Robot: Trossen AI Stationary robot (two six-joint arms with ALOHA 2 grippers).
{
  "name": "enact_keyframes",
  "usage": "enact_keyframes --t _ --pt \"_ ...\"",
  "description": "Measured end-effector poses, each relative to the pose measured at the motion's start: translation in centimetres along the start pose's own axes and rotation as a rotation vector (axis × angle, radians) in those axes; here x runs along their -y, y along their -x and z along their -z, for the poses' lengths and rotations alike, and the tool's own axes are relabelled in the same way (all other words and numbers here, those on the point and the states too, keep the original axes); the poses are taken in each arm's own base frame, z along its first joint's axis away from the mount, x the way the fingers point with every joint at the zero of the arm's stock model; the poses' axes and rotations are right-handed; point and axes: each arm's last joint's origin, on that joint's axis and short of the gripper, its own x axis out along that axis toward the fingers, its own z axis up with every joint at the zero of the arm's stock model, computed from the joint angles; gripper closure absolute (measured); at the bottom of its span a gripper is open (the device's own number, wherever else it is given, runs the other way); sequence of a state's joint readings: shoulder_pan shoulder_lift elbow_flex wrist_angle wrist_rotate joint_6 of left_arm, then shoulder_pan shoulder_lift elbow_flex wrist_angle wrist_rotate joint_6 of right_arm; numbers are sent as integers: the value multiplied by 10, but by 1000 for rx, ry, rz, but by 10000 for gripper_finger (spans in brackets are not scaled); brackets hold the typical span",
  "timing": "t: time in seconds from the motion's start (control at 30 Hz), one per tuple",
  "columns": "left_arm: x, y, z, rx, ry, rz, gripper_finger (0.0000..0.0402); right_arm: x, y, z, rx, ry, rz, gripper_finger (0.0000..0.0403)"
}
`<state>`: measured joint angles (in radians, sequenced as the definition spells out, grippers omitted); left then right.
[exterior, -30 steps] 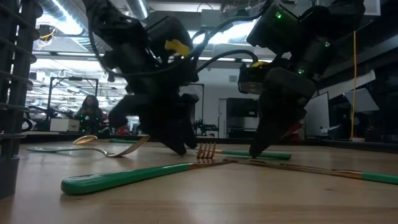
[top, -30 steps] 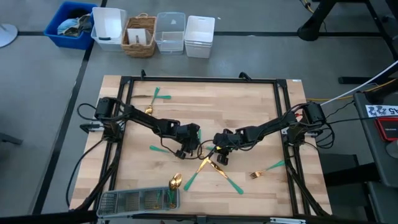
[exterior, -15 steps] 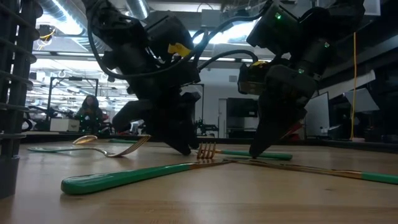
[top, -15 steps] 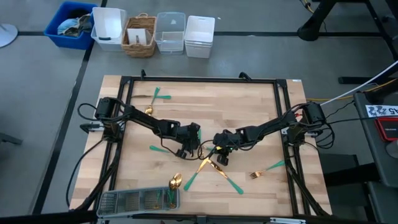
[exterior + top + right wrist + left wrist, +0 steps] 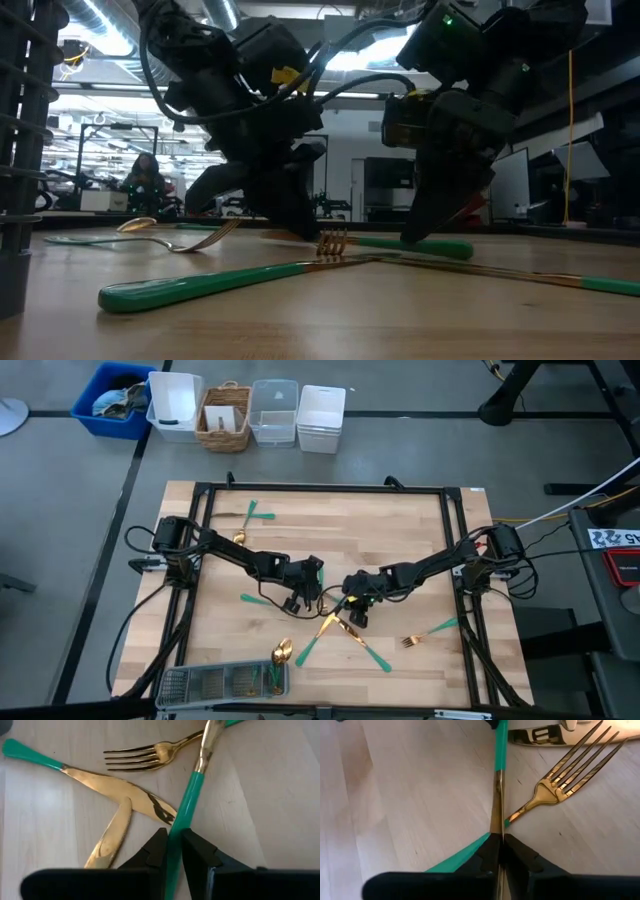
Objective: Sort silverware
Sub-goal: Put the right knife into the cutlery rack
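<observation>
The two dark arms meet at the middle of the light wooden desk (image 5: 400,530). One slim piece of silverware with a gold head and a teal-green handle (image 5: 187,812) is gripped at both ends. The left gripper (image 5: 498,842) is shown in its wrist view with its fingers (image 5: 485,855) pressed together on the thin gold end of that piece. The right gripper (image 5: 172,837) is shown in its wrist view with its fingers (image 5: 155,850) pinching the teal-green handle of the same piece.

Just beside the held piece, a gold fork with four tines (image 5: 560,787) is laid on the desk. Two gold knives (image 5: 117,787) are laid crossed near the fork, on the side toward the grey mesh compartment tray (image 5: 215,682). That tray is set at the desk edge nearest the camera, on the left arm's side, and gold spoons rest in it with their heads sticking out. A further fork with a teal handle (image 5: 430,632) is placed well apart from the tray, on the right arm's side. Two more teal-handled pieces (image 5: 250,513) lie near the far edge, on the left arm's side.
</observation>
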<state>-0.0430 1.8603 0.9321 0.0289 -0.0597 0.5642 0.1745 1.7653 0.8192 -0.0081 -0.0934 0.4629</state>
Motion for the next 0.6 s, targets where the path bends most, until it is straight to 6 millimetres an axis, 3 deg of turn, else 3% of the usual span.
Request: enact_keyframes --t 0.6 --pt "0 0 0 8 -12 -3 400 -3 3 -6 32 32 21 350"
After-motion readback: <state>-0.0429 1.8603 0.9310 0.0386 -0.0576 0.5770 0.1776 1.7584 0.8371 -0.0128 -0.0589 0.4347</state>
